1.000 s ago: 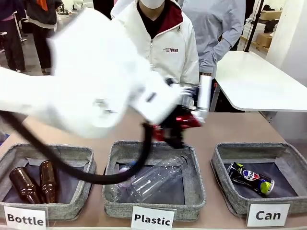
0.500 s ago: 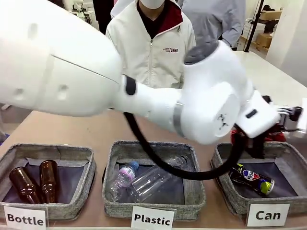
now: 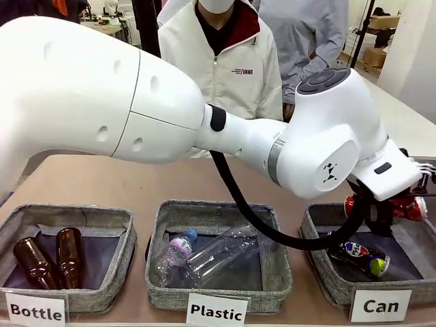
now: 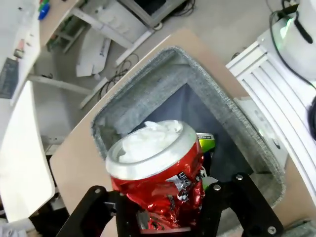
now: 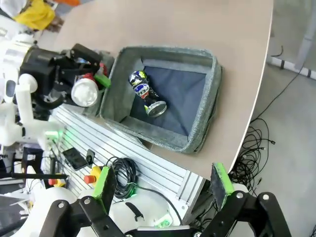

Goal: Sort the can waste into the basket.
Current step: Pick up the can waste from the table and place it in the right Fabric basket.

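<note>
A brown tabletop (image 3: 136, 178) in a busy workroom carries three grey woven baskets in a row along the robot's edge, w/ a person in a white jacket (image 3: 225, 65) standing at the far side. The robot's left arm (image 3: 170, 116) reaches across the front view to the right-hand basket (image 3: 320, 272), carded "Can" (image 3: 381, 306). The left gripper (image 4: 170, 210) sits above that basket w/ the crushed red can (image 4: 158, 180) between its fingers, silver top facing the wrist cam; whether the jaws are clamped on the can or have let go, cannot tell. Below it, inside the basket on the dark lining, lies the dark blue can (image 3: 359, 253) on its side, green rim toward the card. The right wrist view looks down on the same basket from the table's end, blue can (image 5: 146, 93) near its middle, the red can (image 5: 85, 92) and left gripper just beyond the left wall. The right gripper (image 5: 163, 185) hangs off the table's edge, green pads spread wide, nothing between them. Middle basket, carded "Plastic" (image 3: 216, 312), holds clear plastic bottles (image 3: 211, 255); left basket, carded "Bottle" (image 3: 35, 311), holds two brown glass bottles (image 3: 48, 259).
</note>
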Motion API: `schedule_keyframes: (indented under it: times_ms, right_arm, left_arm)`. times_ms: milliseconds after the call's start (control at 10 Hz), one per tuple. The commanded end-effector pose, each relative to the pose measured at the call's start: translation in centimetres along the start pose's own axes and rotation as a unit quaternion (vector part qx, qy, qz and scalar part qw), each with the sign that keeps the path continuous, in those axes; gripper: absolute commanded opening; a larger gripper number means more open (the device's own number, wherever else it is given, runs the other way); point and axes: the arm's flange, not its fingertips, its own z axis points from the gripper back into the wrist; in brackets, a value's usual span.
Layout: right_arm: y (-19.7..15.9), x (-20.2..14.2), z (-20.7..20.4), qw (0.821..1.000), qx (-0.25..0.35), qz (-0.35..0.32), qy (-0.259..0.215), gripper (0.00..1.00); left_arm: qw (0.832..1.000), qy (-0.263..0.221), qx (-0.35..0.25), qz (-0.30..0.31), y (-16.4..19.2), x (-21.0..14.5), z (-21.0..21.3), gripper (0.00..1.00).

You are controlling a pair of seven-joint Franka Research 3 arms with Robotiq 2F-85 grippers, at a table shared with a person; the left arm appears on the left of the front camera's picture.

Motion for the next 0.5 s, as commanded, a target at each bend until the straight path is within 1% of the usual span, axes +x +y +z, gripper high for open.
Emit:
schedule_keyframes:
  times_ms: [0,100,200,400]
  right_arm:
    - [0.41,0.10,0.08,1.000,0.003,-0.006,-0.001,1.00]
    - [0.41,0.10,0.08,1.000,0.003,-0.006,-0.001,1.00]
    - [0.41,0.10,0.08,1.000,0.003,-0.006,-0.001,1.00]
    - [0.41,0.10,0.08,1.000,0.003,-0.006,-0.001,1.00]
  left_arm:
    - [1.000,0.007,-0.004,0.002,0.29,0.79,0.32,0.87]
    - [1.000,0.011,-0.003,-0.003,0.23,0.78,0.41,0.62]
    - [1.000,0.013,-0.007,-0.002,0.10,0.74,0.53,1.00]
    - [1.000,0.010,-0.026,-0.010,-0.20,0.37,1.19,1.00]
